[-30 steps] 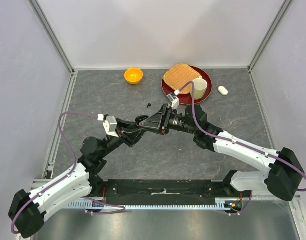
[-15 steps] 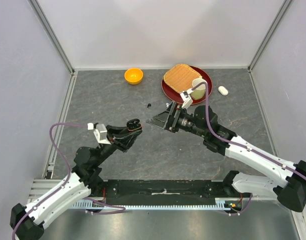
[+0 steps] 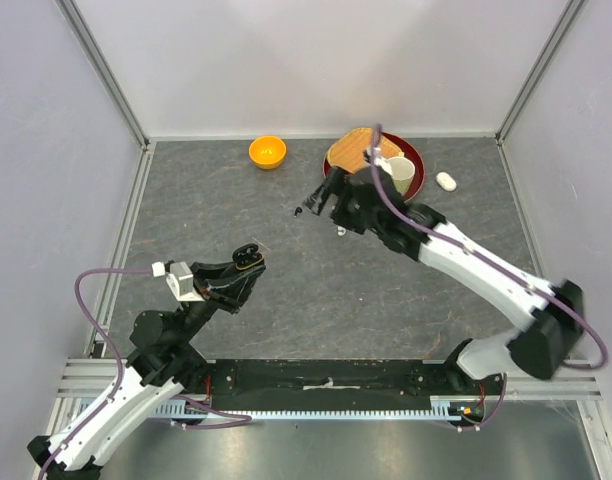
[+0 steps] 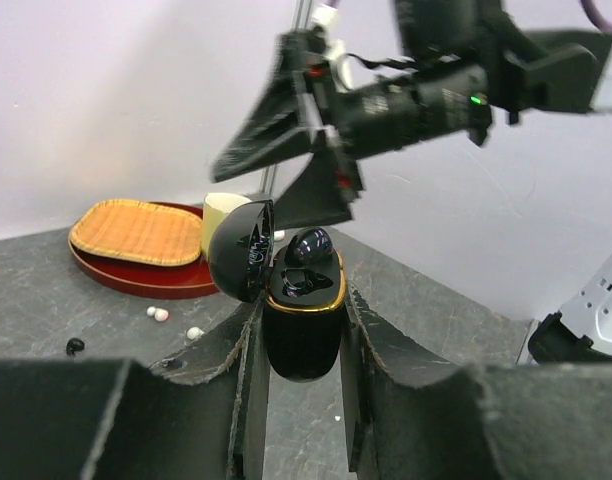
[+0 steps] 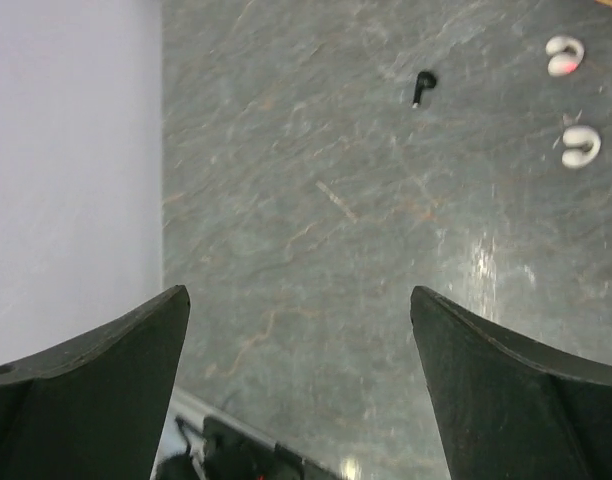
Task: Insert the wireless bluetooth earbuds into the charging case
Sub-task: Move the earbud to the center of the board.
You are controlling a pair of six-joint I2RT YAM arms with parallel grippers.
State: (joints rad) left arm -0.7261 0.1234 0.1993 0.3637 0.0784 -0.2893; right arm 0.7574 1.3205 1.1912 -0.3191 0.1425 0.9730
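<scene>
My left gripper (image 4: 301, 305) is shut on the open black charging case (image 4: 304, 335), which has a gold rim. It holds the case upright above the table, lid (image 4: 241, 250) swung left. One black earbud (image 4: 308, 246) sits in the case, beside an empty socket. In the top view this gripper (image 3: 248, 258) hangs near the left centre. A second black earbud (image 5: 422, 86) lies on the table, with two white earbuds (image 5: 563, 55) (image 5: 579, 146) close to it. My right gripper (image 5: 296, 295) is open and empty above the table, hovering next to that black earbud (image 3: 298, 211).
At the back stands a red plate (image 3: 411, 195) carrying a woven mat (image 3: 358, 150) and a pale cup (image 3: 399, 176). An orange bowl (image 3: 267, 152) is at the back left. A white oval case (image 3: 446, 181) lies right of the plate.
My right gripper opened wide, left the case and swung back toward the loose earbuds. My left arm drew the case back toward the near left.
</scene>
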